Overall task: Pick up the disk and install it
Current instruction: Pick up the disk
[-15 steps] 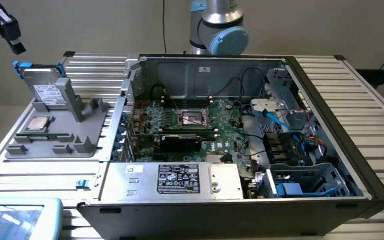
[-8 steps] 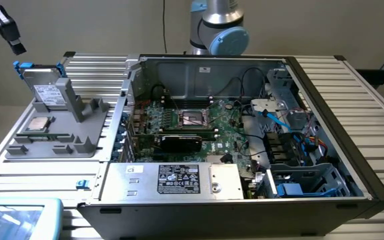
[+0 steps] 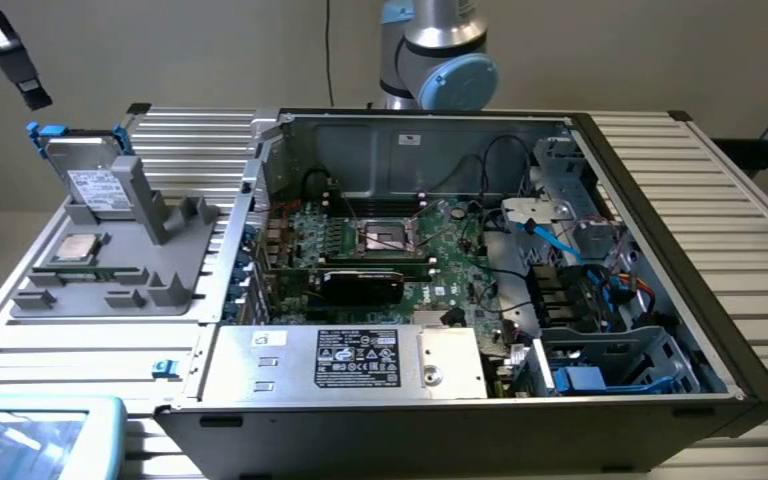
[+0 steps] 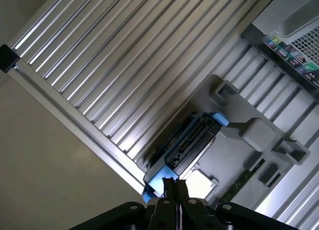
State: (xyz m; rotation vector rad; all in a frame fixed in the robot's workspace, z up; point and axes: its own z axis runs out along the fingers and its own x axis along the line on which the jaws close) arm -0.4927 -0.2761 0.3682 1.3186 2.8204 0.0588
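– Where's the disk (image 3: pixel 93 185)?
– Standing upright in the grey holder (image 3: pixel 157 262), at its far end.
– And the gripper (image 4: pixel 174 187)?
– Fingers pressed together, empty, hanging above that holder, apart from it.

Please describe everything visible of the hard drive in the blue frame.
The flat rectangular silver-grey metal hard drive stands upright in a slot of the grey plastic holder tray, on the ribbed aluminium table, at the exterior view's left of the open computer case. A bright blue plastic carrier frame is clipped around it; its white printed label faces the exterior camera. Nothing grips it.
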